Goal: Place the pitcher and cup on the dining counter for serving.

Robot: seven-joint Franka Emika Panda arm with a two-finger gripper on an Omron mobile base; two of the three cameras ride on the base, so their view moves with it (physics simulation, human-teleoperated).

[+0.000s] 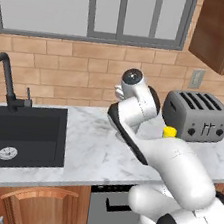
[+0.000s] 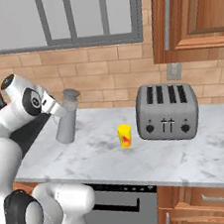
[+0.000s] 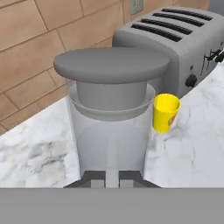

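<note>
The gripper [image 3: 112,178] is sitting right up against the pitcher [image 2: 67,117], fingertips nearly pressed together at its upper body; cannot tell if they are actually pinching it. The pitcher is tilted to the right on the marble counter [image 2: 190,158], toward the back edge near the brick wall. The yellow cup [image 2: 124,136] is standing apart from it, mid-counter, just beside the toaster [image 2: 167,110], which is sitting farther back.

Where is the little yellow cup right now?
In the right base view the cup stands upright on the marble counter, between the grey pitcher on its left and the toaster on its right, touching neither.
</note>
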